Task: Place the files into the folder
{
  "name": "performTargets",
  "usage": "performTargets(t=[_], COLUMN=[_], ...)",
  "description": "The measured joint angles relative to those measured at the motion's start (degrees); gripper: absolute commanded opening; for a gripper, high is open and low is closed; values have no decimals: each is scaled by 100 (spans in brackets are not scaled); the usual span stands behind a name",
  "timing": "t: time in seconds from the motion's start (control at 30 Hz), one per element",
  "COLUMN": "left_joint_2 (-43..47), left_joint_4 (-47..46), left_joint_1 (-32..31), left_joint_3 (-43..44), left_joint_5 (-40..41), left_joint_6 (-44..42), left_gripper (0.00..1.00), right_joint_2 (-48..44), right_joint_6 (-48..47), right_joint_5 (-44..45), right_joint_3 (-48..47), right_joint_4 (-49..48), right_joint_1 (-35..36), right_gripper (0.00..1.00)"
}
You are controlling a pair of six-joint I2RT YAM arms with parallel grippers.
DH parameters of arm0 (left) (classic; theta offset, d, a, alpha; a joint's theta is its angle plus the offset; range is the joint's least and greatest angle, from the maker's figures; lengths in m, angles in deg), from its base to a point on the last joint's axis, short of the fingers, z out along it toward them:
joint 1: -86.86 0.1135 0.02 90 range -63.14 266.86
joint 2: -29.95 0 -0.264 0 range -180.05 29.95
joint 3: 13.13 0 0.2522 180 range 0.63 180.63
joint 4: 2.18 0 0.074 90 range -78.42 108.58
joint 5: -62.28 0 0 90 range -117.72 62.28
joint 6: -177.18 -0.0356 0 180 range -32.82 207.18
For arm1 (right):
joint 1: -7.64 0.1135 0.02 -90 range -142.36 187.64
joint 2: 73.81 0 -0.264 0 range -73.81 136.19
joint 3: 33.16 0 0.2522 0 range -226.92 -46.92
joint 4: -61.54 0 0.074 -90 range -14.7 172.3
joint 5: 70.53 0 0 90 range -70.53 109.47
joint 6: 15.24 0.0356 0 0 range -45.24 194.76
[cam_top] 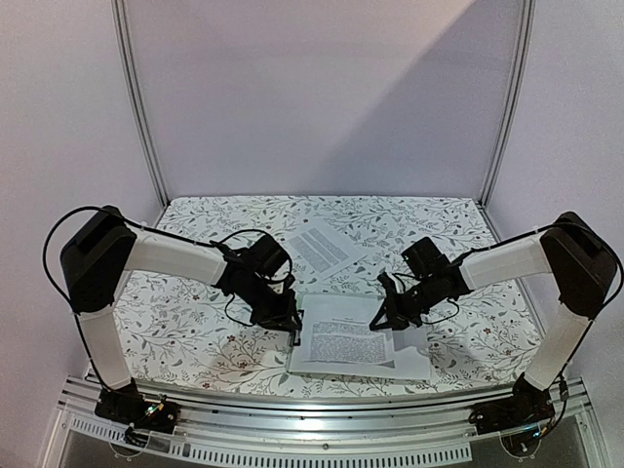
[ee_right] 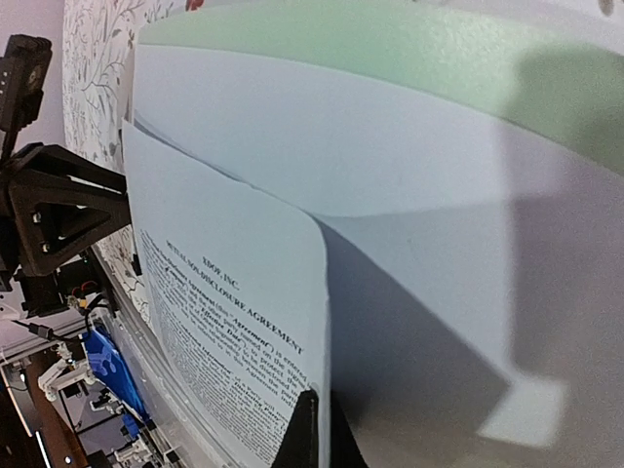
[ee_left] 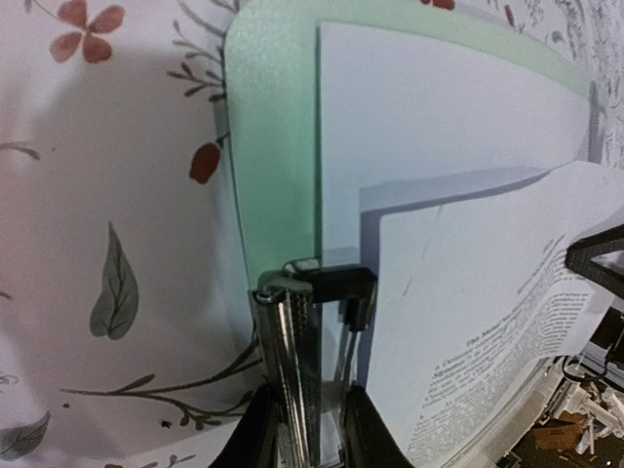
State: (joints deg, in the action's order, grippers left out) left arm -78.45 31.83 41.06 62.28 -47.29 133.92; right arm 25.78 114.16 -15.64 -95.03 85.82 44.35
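Observation:
The pale green folder point(ee_left: 268, 146) lies flat at the near middle of the table, with a blank white sheet point(ee_left: 439, 107) on it. My left gripper point(cam_top: 291, 327) is at the folder's left short edge, shut on its metal clip point(ee_left: 285, 361), which stands between the jaws point(ee_left: 310, 421). My right gripper point(cam_top: 383, 317) is shut on the edge of a printed sheet point(ee_right: 224, 312) and holds it curled up over the folder point(ee_right: 390, 49); the pinch shows in the right wrist view point(ee_right: 317, 429). The printed sheet also shows in the left wrist view point(ee_left: 507, 331).
Another printed sheet point(cam_top: 327, 246) lies loose on the floral tablecloth point(cam_top: 185, 322) behind the folder. A metal rail point(cam_top: 322, 409) runs along the near table edge. White walls close in the back and both sides.

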Motion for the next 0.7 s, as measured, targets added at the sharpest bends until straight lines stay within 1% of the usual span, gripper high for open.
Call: performTargets(t=[0.33,0.7], left_joint_2=[0,0], left_joint_4=[-13,-28], left_joint_1=[24,31], left_joint_3=[-7,-11], left_joint_5=[-37,-50], left_joint_6=[0,4], left_gripper=[0,0], right_joint_2=[31,103], right_joint_6=[-236,-131], right_joint_5=[136,267], right_joint_3=[7,-188], right_joint_4=[205,352], right_joint_1=[0,0], right_gripper=[0,0])
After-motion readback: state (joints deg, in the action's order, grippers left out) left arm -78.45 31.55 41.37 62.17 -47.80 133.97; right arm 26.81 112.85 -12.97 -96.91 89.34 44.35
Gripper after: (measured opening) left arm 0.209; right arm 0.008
